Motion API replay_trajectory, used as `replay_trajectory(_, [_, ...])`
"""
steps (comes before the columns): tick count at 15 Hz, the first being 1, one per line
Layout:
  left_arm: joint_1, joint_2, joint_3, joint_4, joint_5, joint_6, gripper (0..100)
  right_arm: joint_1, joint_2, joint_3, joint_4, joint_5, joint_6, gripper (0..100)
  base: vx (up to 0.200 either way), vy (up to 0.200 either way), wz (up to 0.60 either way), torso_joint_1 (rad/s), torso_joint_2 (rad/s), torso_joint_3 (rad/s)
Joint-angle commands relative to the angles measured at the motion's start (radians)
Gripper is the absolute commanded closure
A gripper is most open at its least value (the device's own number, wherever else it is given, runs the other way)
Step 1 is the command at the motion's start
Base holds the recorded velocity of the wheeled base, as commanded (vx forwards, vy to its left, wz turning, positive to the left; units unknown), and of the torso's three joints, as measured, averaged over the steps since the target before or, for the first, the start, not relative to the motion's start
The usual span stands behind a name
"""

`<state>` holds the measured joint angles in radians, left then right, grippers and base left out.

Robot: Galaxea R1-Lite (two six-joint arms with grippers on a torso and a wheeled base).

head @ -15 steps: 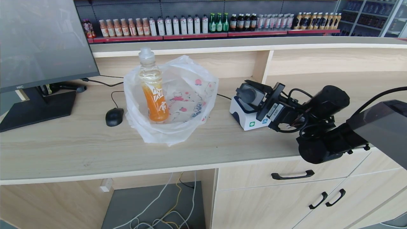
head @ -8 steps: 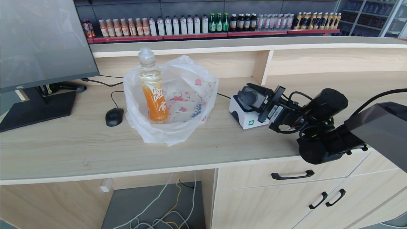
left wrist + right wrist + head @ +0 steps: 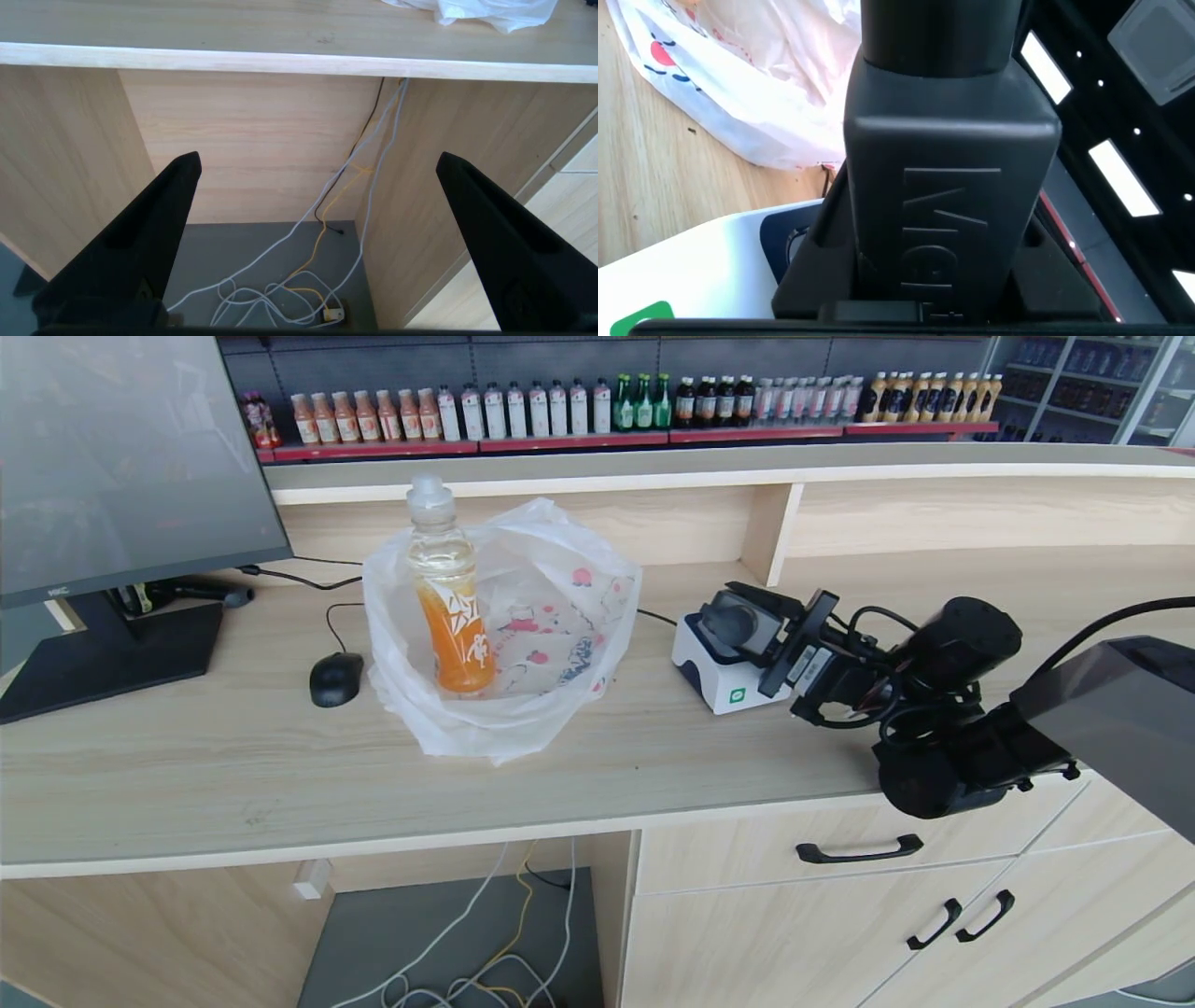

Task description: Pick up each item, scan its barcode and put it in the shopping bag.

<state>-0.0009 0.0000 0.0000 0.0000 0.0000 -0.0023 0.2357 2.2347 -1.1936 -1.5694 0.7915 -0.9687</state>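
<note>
Inside the shopping bag [image 3: 485, 728], on my head feed, the orange drink bottle [image 3: 448, 607] stands upright against the bag's left wall, its clear neck and cap rising above the rim. The bag sits open on the counter [image 3: 233, 775], and I see no other item to scan loose on the counter around it.

Right of the bag, a little apart from it, is the white scanner [image 3: 714, 686] with a dark bottle above it. My right gripper [image 3: 761, 621] is clamped on that bottle, one finger over the top of it. On the right wrist feed the bottle's black body sits dead centre, with the scanner's white top just under it and the bag's printed plastic beyond. Whether the bottle touches the scanner or hangs just clear of it, I cannot tell.

Left of the bag, just beside it, lies a black mouse [image 3: 336, 679]. Further left stands the monitor [image 3: 121, 457]. Behind the bag, past the raised ledge, a shelf of bottles [image 3: 597, 406] runs across the back wall.

Below the bag's level, my left gripper [image 3: 318, 163] hangs empty with its fingers spread wide. It faces the kneehole under the counter edge, where loose cables [image 3: 308, 271] trail to the floor.
</note>
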Motion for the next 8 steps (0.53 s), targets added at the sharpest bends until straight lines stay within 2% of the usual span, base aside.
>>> replay_trajectory(1, [0.001, 0.0, 0.0, 0.0, 0.0, -0.001, 0, 0.0, -0.003, 0.0, -0.001, 0.0, -0.001, 100, 0.0, 0.0, 0.0, 0.0, 0.0, 0.0])
replay_trajectory(8, [-0.001, 0.0, 0.0, 0.0, 0.0, -0.001, 0, 0.01, -0.012, 0.003, -0.001, 0.0, -0.001, 100, 0.0, 0.0, 0.0, 0.0, 0.0, 0.0])
